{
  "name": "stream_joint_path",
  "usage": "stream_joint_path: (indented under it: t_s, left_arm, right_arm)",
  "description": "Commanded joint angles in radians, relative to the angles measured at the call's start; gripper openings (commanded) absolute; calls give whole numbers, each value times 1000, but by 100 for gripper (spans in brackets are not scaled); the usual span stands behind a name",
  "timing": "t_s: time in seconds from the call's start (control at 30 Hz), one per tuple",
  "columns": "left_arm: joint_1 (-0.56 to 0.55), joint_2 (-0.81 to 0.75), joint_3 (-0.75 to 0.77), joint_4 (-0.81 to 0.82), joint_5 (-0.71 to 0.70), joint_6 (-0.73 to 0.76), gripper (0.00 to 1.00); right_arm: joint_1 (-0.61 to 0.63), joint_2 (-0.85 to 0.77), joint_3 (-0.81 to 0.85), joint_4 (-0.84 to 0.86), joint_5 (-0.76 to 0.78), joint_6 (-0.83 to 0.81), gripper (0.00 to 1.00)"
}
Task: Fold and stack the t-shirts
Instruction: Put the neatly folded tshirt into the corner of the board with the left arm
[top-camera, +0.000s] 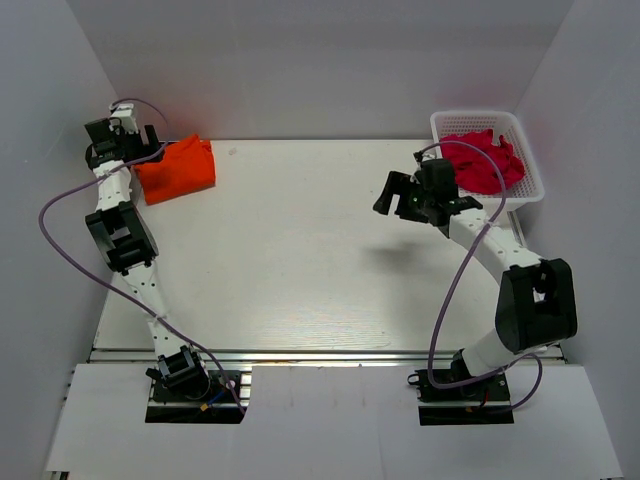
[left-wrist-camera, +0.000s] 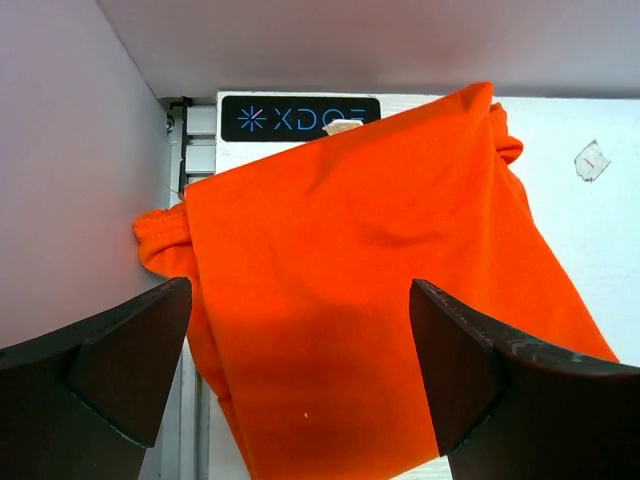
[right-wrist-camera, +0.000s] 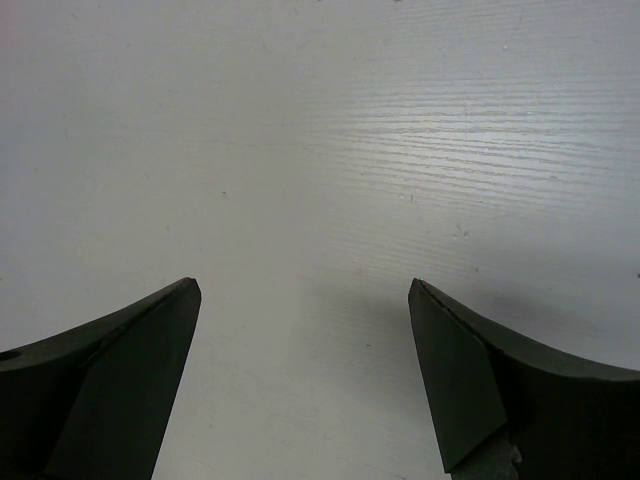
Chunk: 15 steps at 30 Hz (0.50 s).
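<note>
A folded orange t-shirt (top-camera: 178, 168) lies at the table's far left corner; it fills the left wrist view (left-wrist-camera: 370, 290). My left gripper (top-camera: 152, 141) hovers over its left edge, open and empty (left-wrist-camera: 300, 370). A crumpled red t-shirt (top-camera: 485, 160) lies in a white basket (top-camera: 530, 190) at the far right. My right gripper (top-camera: 392, 195) is open and empty above the bare table, left of the basket; in the right wrist view (right-wrist-camera: 305, 360) only white tabletop shows between its fingers.
White walls close in the table on the left, back and right. A black XDOF label (left-wrist-camera: 300, 118) sits at the table's edge behind the orange shirt. A small torn sticker (left-wrist-camera: 592, 160) lies on the table right of that shirt.
</note>
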Motion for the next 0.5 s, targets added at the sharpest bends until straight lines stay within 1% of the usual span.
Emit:
stream_joint_path:
  t_s: [0.0,0.13,0.3,0.33,0.37,0.47]
  left_arm:
    - [0,-50,-16,17,-14,-58,100]
    - [-23,-105,-83,16,29,-71,100]
    - [-70,-177,-223,55,157,-119,100]
    - [-70,-177,-232,55,157,-120,100]
    - [-99,-177,-232,55,157,-130,100]
    - [-129,-168,-254,55,157,-130,100]
  right_arm:
    - [4,-70,-15,-1,12,-6,90]
    - [1,-111,-49,27,15,-17,90]
    - [1,-136,-103,50,6,-25,90]
    - [0,-136,-103,51,2,-28,90]
    - [0,-136,-107,50,-3,-28,90]
    - [1,-140,-118,51,-3,-39,90]
